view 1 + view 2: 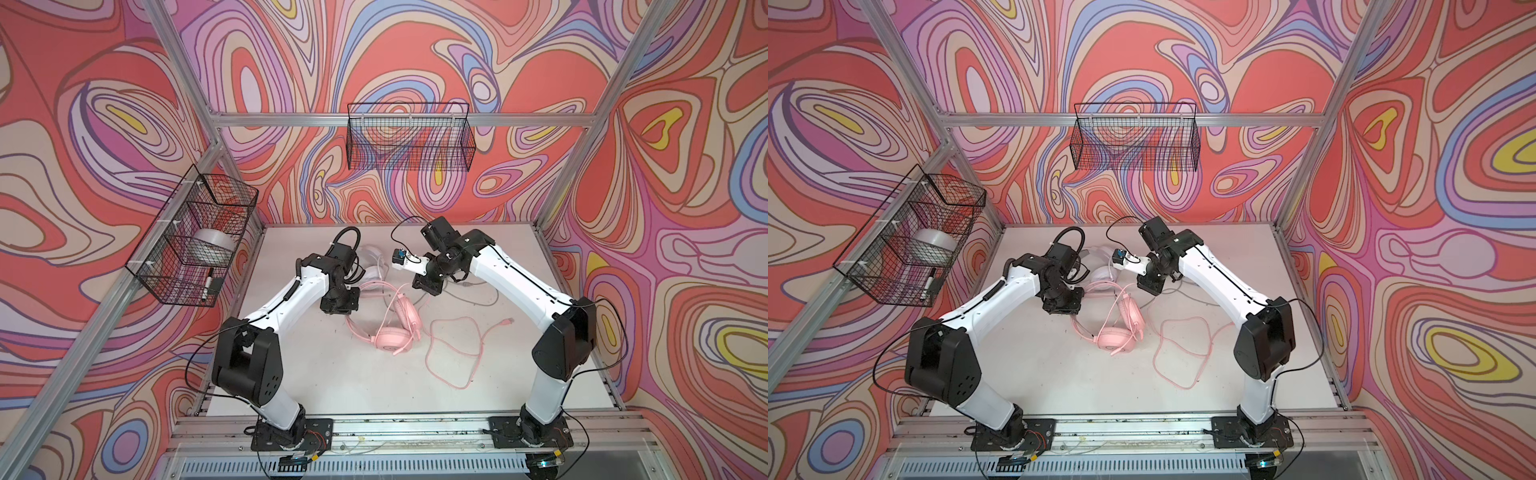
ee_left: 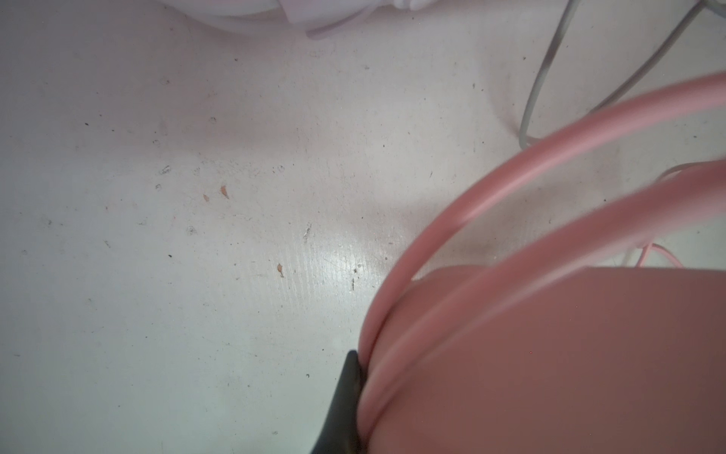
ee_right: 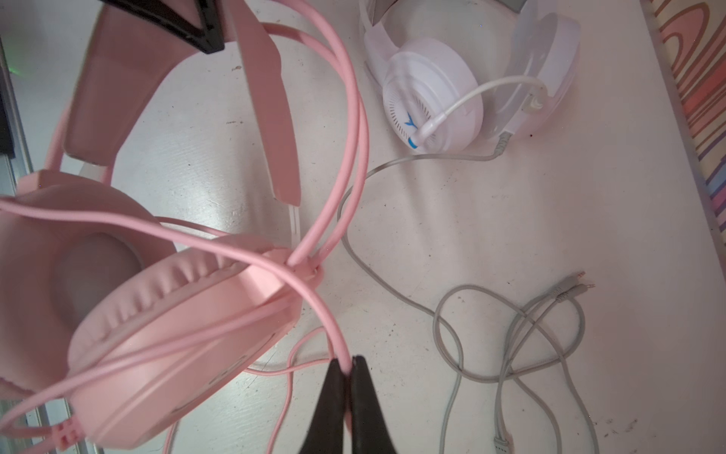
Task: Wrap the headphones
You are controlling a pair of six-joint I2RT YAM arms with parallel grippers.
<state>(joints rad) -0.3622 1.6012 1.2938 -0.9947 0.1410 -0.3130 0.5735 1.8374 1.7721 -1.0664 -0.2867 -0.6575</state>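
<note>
1. The white table (image 1: pixel 332 374) carries both headsets and both arms in both top views.
2. The left arm (image 1: pixel 286 295) and the right arm (image 1: pixel 511 278) reach in from the front rail, their wrists bent down over the middle of the table.
3. One black wire basket (image 1: pixel 409 141) hangs on the back wall. A second, divided basket (image 1: pixel 191 237) hangs on the left wall.
4. The pink headset (image 1: pixel 392 338) lies at the middle of the table, between the two arms. Its ear cups are toward the front and its headband arches back.
5. The white headset (image 3: pixel 432 102) lies just behind the pink one, nearer the back wall. In the top views the left wrist partly hides it.
6. The pink cable (image 1: pixel 457 345) sprawls in loose loops on the table toward the right arm. In the right wrist view some strands cross over an ear cup.
7. The grey cable (image 3: pixel 448 326) trails from the white headset into a loose tangle that ends in twin jack plugs.
8. The left gripper (image 1: pixel 340 306) is clamped on the pink headset's headband, with one black finger (image 2: pixel 347 393) pressed against the band.
9. The right gripper (image 3: pixel 347 365) has its tips together, pinching a strand of the pink cable.
10. A white bowl sits in the left basket.
11. A marker (image 1: pixel 208 284) stands in that basket's front compartment.
</note>
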